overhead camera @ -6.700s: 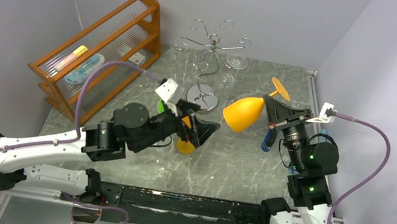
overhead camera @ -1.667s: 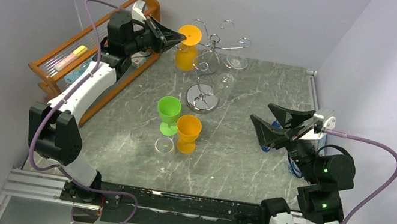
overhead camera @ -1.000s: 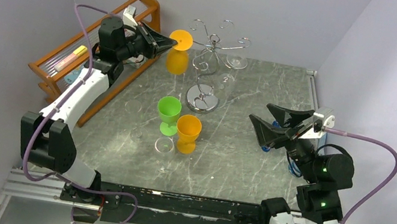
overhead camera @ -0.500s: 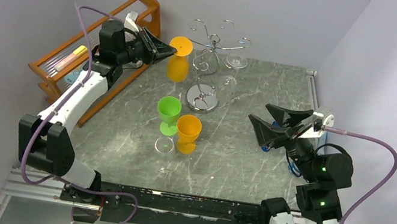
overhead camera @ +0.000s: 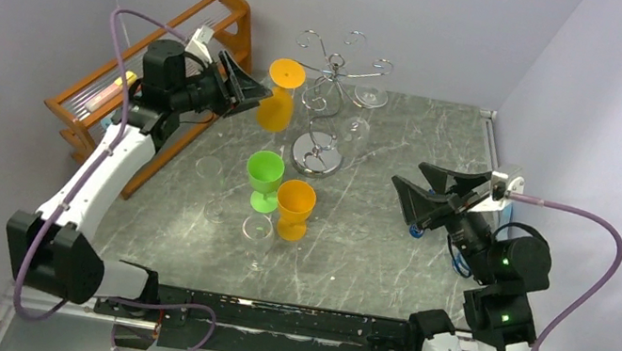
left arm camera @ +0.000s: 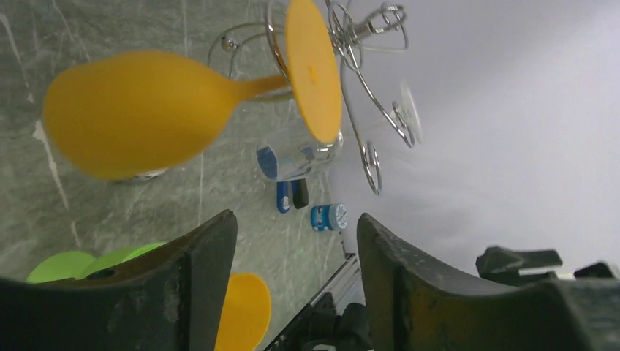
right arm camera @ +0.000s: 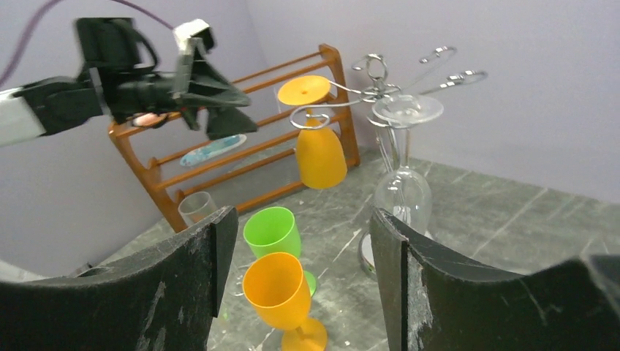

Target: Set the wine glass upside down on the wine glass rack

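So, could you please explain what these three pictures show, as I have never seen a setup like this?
These are two robot arms bolted to a table, each ending in a two-finger gripper. One picture looks down from above; the other two come from wrist cameras. An orange wine glass hangs upside down on the wire rack. The left gripper is open beside it, and the right gripper is open too; both hold nothing. A green glass and a second orange glass stand on the table.
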Robot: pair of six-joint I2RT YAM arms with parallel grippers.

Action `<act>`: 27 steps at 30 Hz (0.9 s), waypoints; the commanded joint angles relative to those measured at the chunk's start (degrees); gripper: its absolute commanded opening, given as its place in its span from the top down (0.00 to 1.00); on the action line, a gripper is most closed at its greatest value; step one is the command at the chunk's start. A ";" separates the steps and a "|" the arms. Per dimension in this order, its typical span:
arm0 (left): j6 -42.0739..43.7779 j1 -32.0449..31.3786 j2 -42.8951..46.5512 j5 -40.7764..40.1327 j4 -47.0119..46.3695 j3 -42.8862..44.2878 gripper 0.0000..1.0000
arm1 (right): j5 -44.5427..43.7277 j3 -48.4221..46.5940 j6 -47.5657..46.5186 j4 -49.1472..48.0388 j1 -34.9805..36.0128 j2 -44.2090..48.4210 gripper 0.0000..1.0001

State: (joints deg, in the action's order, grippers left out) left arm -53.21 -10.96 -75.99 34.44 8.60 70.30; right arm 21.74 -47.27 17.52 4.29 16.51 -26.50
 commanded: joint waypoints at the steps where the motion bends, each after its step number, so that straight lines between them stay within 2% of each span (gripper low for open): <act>1: 14.36 0.15 6.34 -2.37 10.73 -1.05 0.31 | -5.44 -1.41 3.65 6.02 0.10 -2.58 0.30; 7: 32.04 -1.11 13.22 -6.44 19.90 -2.97 0.23 | -5.62 1.44 9.90 6.18 0.10 -5.16 0.30; 12: 37.37 -6.35 16.17 -3.04 18.85 -6.12 0.23 | -3.39 4.80 15.81 3.85 0.10 -7.32 0.33; 14: 39.18 -10.71 16.17 -4.36 18.44 -6.02 0.22 | -3.01 6.44 17.95 2.69 0.10 -7.87 0.34; 20: 44.40 -28.87 13.46 -12.16 15.95 -6.07 0.21 | -4.68 9.54 21.55 3.01 0.10 -8.48 0.35; 27: 47.22 -41.84 8.34 -25.64 14.76 -4.94 0.19 | -9.73 11.01 24.26 6.45 0.10 -9.25 0.35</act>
State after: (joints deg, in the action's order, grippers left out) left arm -9.76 -48.18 -64.90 19.33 24.62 64.53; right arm 15.70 -37.80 39.05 8.49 16.51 -35.51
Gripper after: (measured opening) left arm 0.802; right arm 0.653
